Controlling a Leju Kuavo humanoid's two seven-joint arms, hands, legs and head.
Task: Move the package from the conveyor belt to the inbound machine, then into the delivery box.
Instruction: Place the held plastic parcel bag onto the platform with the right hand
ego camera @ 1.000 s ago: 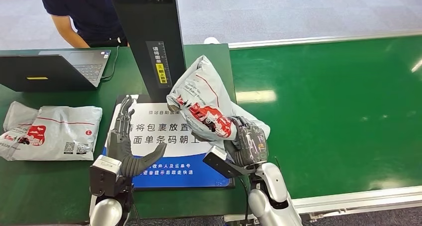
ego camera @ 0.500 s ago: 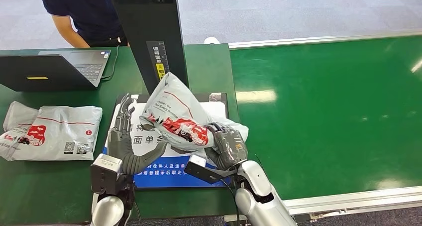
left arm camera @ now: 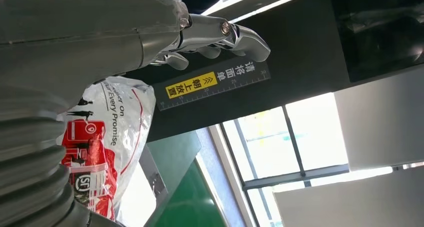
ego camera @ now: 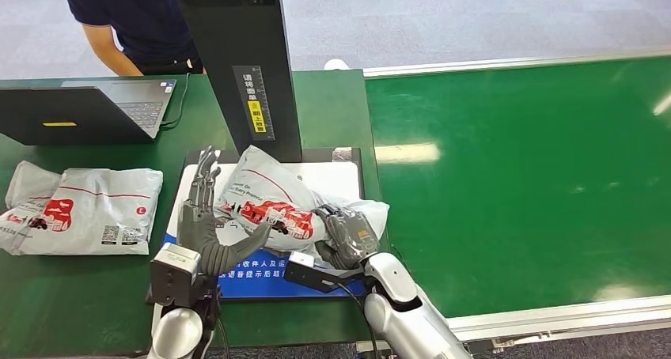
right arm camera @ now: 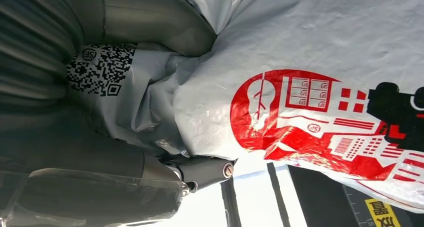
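A grey plastic package with red print is just above the white and blue plate of the inbound machine, below its black column. My right hand grips the package's near right end; the right wrist view has the thumb and fingers pinching the package beside a QR code. My left hand stands over the plate's left side with fingers spread, the thumb close to the package's left edge. The left wrist view looks past the left hand at the package and the column.
Another grey and red package lies on the green table at the left. A dark laptop sits behind it, with a person in a dark shirt beyond. The green conveyor belt stretches to the right.
My right hand has carried the package down and left from above the plate's right edge until it is just above the plate. The left hand has barely moved.
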